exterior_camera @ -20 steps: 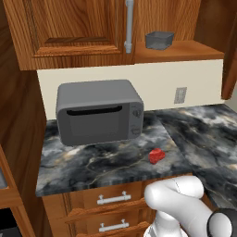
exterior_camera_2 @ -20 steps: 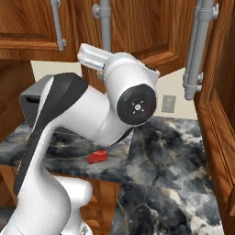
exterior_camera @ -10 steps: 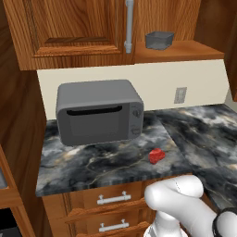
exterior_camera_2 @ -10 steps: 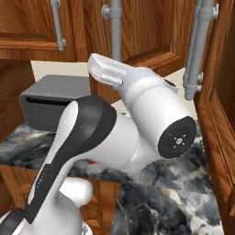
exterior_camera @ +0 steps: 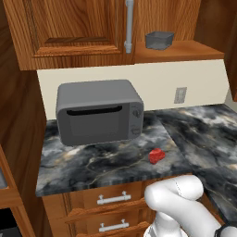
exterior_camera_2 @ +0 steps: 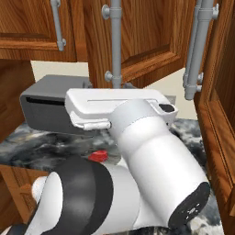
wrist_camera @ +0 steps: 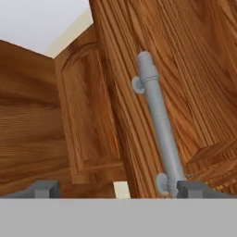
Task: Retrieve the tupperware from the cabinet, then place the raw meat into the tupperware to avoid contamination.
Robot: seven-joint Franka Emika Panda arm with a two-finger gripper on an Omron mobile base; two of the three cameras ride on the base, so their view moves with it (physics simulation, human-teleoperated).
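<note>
I find the tub (exterior_camera: pixel 159 40) at the upper centre-right of the left base view, standing upright on the open cabinet (exterior_camera: pixel 74 32) shelf, just right of the closed door and its vertical bar handle (exterior_camera: pixel 129 25). Nothing touches it.

The meat (exterior_camera: pixel 156 155) lies on the marble tabletop (exterior_camera: pixel 92 162) at centre-right of that view, near the front edge, apart from the microwave (exterior_camera: pixel 98 111), which sits behind and to its left against the wall. A wall socket (exterior_camera: pixel 180 95) shows to the right of the microwave. In the right base view I see the meat (exterior_camera_2: pixel 97 156) as a red patch at centre-left, partly hidden behind the arm.

The pincer (wrist_camera: pixel 118 189) stands wide, with nothing between its fingertips (wrist_camera: pixel 44 188), which rise at lower left and lower right of the hand view. It faces a cabinet door at close range; a grey bar handle (wrist_camera: pixel 159 134) runs from upper centre to lower right, ending just beside the right-hand tip. I cannot tell whether that tip touches the handle.

Drawers (exterior_camera: pixel 111 199) with horizontal handles sit below the tabletop at bottom centre of the left base view.
</note>
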